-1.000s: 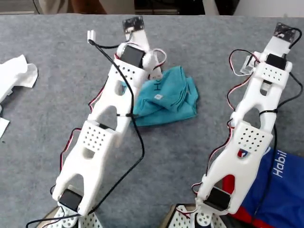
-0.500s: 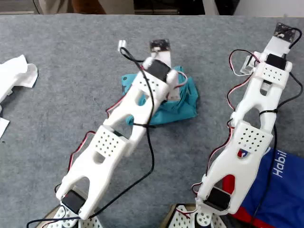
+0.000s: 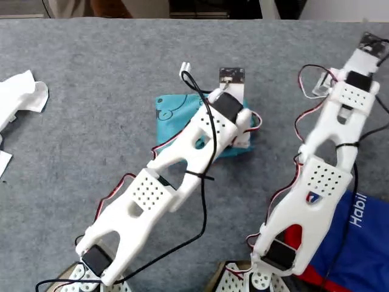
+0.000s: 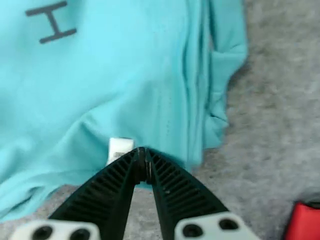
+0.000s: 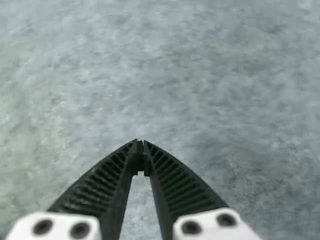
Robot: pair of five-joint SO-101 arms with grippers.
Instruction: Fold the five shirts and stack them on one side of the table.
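Jaws of the left gripper are seen pressed together. Their tips are set at the edge of the teal shirt, just beside a small white label sewn to that shirt. Whether any cloth is caught between them cannot be told. Dark lettering is printed on the teal shirt's upper face, and nothing legible can be made out on the label.

The teal shirt is laid folded and somewhat rumpled on the grey table. The left arm is stretched across it, so that much of the shirt is covered.

The right gripper is held with its jaws closed on nothing, above bare table well to the right of the teal shirt. The right arm is extended alongside at that side.

A blue shirt with white lettering is heaped at the near right corner, well apart from the teal shirt. Red fabric is seen against it, beside the right arm's base. A white garment is spread at the table's left edge, far to the left of the teal shirt.
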